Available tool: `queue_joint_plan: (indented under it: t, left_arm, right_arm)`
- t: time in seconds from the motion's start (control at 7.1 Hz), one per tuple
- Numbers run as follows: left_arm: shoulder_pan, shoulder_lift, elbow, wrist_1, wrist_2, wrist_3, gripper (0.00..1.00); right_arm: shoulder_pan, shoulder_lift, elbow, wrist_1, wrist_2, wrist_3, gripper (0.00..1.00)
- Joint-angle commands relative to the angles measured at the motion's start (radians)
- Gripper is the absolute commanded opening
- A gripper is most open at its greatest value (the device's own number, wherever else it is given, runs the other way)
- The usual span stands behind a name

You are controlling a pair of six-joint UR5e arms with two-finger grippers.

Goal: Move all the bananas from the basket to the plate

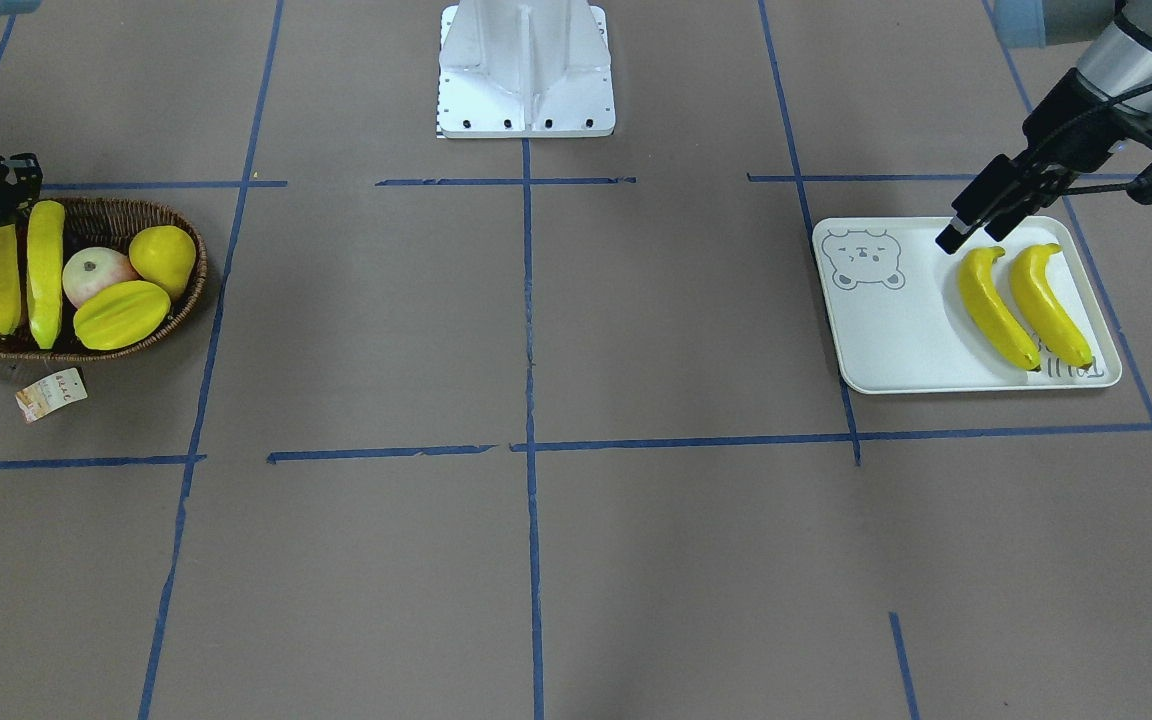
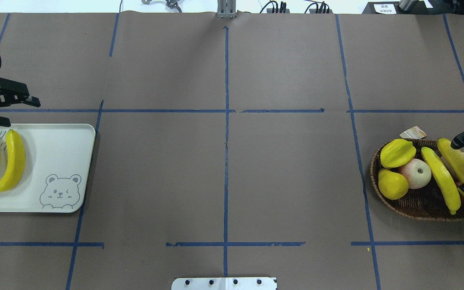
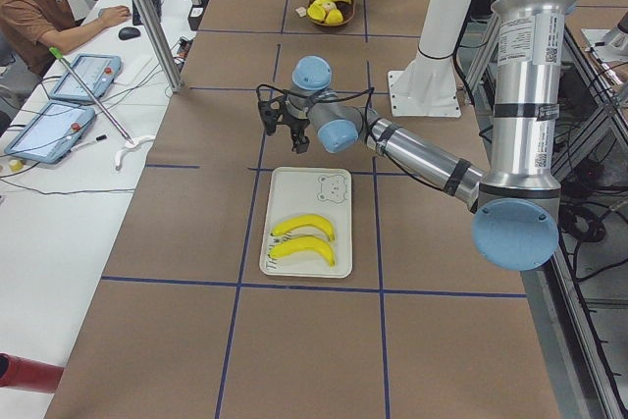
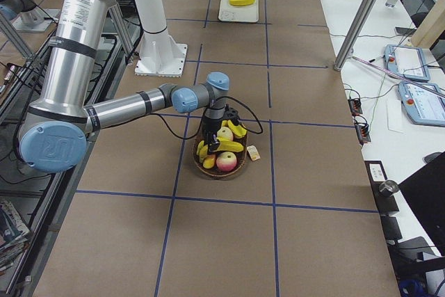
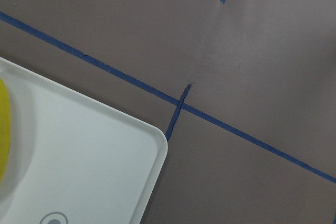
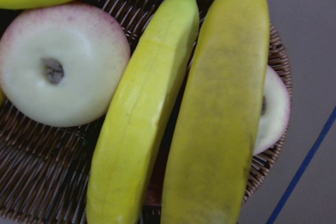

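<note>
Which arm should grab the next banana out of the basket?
Right: the right gripper hangs over the two bananas in the basket, while the left gripper is far off, at the plate.

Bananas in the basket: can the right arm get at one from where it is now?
Likely yes. The right pincer seems to have closed on a banana in the basket, and both bananas lie on top of the other fruit with nothing covering them. They lie close side by side, which may crowd a finger.
</note>
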Motion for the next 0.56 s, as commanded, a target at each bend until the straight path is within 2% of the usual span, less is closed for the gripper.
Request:
queue_joint_plan:
  t: [0.0, 0.14, 0.42]
  left_arm:
    - [0.000, 0.000, 0.000, 0.000, 0.000, 0.000, 1.00]
    - [0.000, -0.002, 0.000, 0.000, 0.000, 0.000, 1.00]
    - [0.005, -0.002, -0.001, -0.003, -0.002, 0.000, 1.00]
  right_arm:
    - [0.098, -0.024, 0.065, -0.004, 0.007, -0.071, 0.00]
    - [0.143, -0.007, 0.098, -0.003, 0.038, -0.073, 0.00]
    - [0.162, 0.158, 0.106, -0.004, 0.260, -0.044, 0.00]
